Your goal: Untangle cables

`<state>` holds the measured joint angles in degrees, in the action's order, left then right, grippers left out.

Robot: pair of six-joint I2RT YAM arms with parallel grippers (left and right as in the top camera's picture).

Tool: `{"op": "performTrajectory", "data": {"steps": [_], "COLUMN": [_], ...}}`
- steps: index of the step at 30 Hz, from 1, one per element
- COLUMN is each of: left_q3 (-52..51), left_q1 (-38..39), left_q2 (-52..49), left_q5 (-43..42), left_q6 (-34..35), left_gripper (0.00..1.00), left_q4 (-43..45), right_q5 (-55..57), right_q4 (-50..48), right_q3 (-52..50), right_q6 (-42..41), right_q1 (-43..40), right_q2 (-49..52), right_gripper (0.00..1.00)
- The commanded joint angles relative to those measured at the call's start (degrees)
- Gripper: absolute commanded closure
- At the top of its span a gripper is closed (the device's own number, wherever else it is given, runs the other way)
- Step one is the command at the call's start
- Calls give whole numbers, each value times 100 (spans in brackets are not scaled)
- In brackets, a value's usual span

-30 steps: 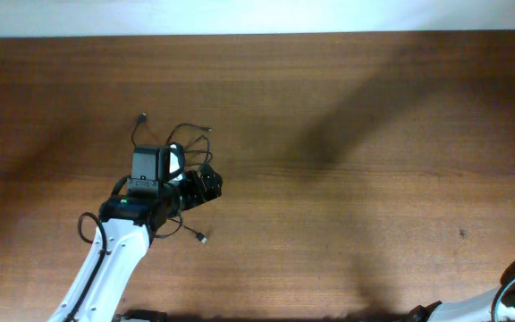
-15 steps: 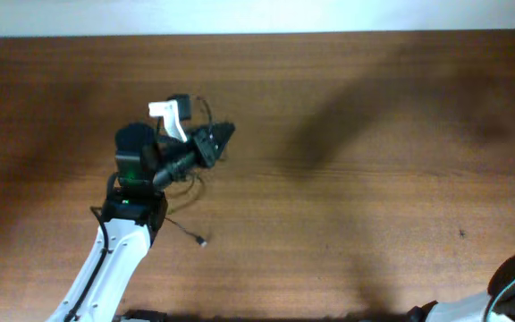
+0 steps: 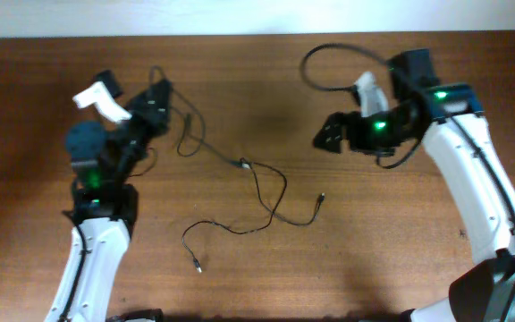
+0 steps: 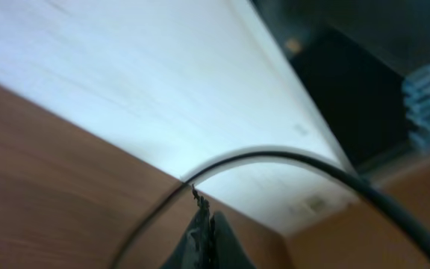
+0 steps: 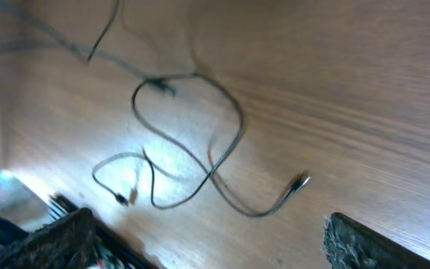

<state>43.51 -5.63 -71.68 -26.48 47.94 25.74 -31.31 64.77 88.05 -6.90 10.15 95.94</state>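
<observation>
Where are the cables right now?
In the overhead view the cables sprawl across the middle of the table, pinched by the left gripper on the left, the open right gripper opposite.

Overhead looks straight down; right wrist views the same cables (image 3: 244, 164) obliquely.

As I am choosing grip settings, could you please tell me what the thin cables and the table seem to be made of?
The cables look like cords sheathed in matte black plastic or rubber: they lie in soft loops without shine. The table looks like brown wood or wood-look laminate: straight grain lines, a slight sheen.
</observation>
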Motion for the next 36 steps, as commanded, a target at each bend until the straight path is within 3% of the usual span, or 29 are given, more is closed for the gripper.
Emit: {"op": "performTrajectory", "data": {"steps": [1,4,6,8,10,12,13,15,18,20,21,23,25,27,34,35,36], "left_q3": [17,17,17,15,15,15,15,15,15,15,13,13,13,4,4,4,4], "left_q1": [-1150,-1917,-2072,-2076,-2074,-2074,-2074,-2074,-2074,-2074,-2074,-2074,-2074,-2074,-2074,-2074,-2074], "left_q2": [142,142,140,140,140,140,140,138,129,131,129,129,129,129,129,129,129], "left_q5": [494,748,1119,2022,2035,2037,2041,2050,2050,2050,2052,2050,2046,2052,2033,2035,2048], "left_q6": [-269,-581,-774,-772,-772,-774,-774,-772,-772,-774,-774,-772,-772,-772,-774,-774,-774], "left_gripper": [100,100,100,100,91,81,75,74,77,78,78,78,75,99,92,89,90], "left_q4": [-382,-2081,-3285,-4653,-5471,-6015,-6186,-6255,-6269,-6290,-6297,-6282,-6312,-6301,-6363,-6376,-6378], "right_q5": [697,1202,1117,994,1075,938,498,-133,-428,-234,-247,772,2044,2361,2896,2846,2833], "right_q4": [-44,-1010,-2229,-2730,-2815,-2474,-2122,-1770,-1882,-2267,-2365,-2378,-2706,-3289,-4207,-4194,-4142], "right_q3": [-297,-1333,-2227,-2485,-2485,-2483,-2483,-2483,-2483,-2483,-2485,-2490,-2490,-2490,-2490,-2490,-2490], "right_q6": [94,238,1322,1961,2822,2876,2876,2874,2782,1882,1915,2771,2769,2767,2765,2736,2494], "right_q1": [693,1316,1733,2181,2579,2667,2667,2667,2667,2664,2708,2983,3311,3410,3403,3405,3405], "right_q2": [-96,-96,-90,-42,98,90,90,92,92,92,92,120,214,474,1353,1357,1357], "right_gripper": [1,2,2,2,2,2,2,2,2,2,2,2,2,2,1,9,39]}}
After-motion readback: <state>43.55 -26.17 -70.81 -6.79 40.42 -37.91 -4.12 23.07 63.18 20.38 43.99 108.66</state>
